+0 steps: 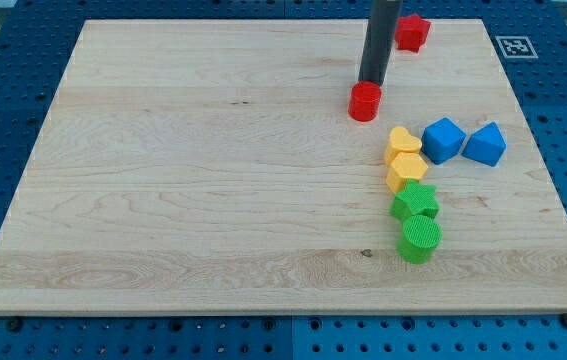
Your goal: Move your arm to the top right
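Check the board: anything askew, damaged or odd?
Nothing stands out. All blocks sit flat on the board, clustered at the view's right; my tip is just behind the red cylinder, red star beyond.

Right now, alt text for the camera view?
My tip touches the far side of a red cylinder on a wooden board. A red star sits top right; yellow, green and blue blocks cluster below.

My straight dark rod stands nearly upright, coming down from the view's top edge, right of centre, to my tip.
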You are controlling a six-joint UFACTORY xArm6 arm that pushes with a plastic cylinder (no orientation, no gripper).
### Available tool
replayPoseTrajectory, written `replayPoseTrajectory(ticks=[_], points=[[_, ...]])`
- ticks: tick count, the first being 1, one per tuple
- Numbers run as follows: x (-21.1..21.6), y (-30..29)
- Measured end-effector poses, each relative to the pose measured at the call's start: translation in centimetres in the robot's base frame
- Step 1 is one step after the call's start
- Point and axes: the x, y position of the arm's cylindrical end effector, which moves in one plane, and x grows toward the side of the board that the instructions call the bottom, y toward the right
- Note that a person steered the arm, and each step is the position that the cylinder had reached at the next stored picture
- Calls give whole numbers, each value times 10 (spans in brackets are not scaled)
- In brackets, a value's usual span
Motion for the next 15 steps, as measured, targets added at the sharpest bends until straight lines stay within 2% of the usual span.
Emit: replayPoseTrajectory(ticks=[1, 3, 4, 6, 7, 11, 15], points=[[25, -23], [26, -39], [46, -39], [39, -39], [58, -39], [78, -39], [51, -39]])
